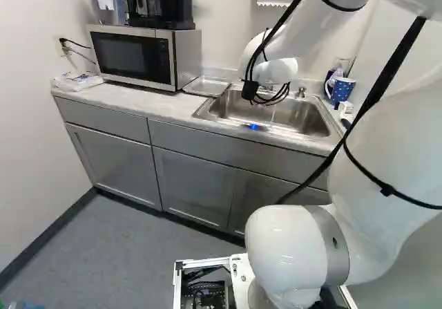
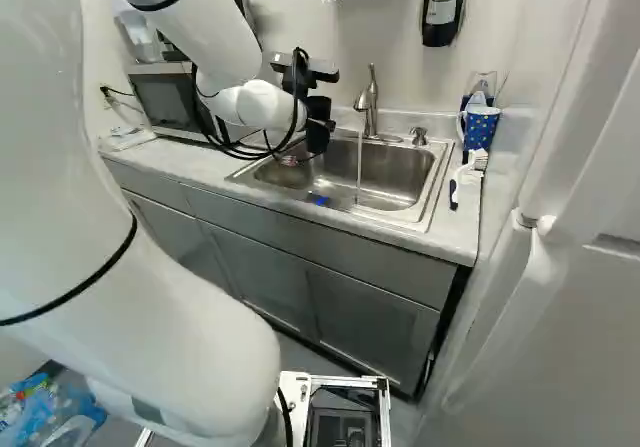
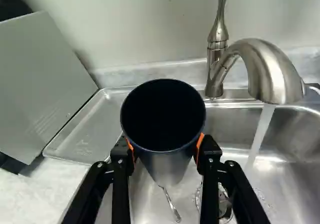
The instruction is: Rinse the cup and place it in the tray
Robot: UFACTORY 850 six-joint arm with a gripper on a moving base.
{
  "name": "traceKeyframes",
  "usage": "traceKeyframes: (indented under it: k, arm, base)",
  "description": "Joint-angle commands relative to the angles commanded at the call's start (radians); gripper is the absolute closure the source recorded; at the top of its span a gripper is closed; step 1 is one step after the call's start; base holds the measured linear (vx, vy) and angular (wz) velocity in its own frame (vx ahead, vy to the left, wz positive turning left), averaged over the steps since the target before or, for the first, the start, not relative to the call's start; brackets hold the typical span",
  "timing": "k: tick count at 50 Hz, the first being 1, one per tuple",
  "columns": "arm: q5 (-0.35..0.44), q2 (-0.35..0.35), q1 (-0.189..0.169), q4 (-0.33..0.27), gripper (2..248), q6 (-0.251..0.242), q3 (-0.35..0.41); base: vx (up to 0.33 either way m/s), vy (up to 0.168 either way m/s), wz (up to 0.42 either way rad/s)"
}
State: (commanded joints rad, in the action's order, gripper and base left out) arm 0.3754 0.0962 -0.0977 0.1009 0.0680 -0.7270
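Note:
My gripper [image 2: 318,112] hangs over the left half of the sink [image 2: 431,189] in the right base view, its fingers small there. In the wrist view the gripper [image 3: 167,148] is shut on the dark cup [image 3: 167,161], an orange pad against either side. The cup's open mouth faces the wrist camera; its inside looks black. Beside the sink, against the microwave side, lies the metal tray [image 3: 89,129], its visible part bare. Water [image 3: 261,129] runs from the faucet [image 3: 275,76] into the basin, to one side of the cup.
A spoon [image 3: 171,206] and the drain lie in the basin beneath the cup. The microwave [image 1: 138,57] stands left of the tray. At the sink's right end are a blue patterned mug [image 2: 482,127] and a white brush [image 2: 468,172]. A soap dispenser [image 2: 443,7] hangs on the wall.

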Motion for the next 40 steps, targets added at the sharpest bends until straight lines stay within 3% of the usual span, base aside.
traceKeyframes:
  k: [8, 40]
  arm:
    - [0.0, 0.0, 0.0, 0.0, 124, -0.084, 0.0]
    - [0.0, 0.005, 0.003, 0.0, 124, -0.084, -0.009]
  base:
    - [0.0, 0.0, 0.0]
    - [0.0, 0.0, 0.0]
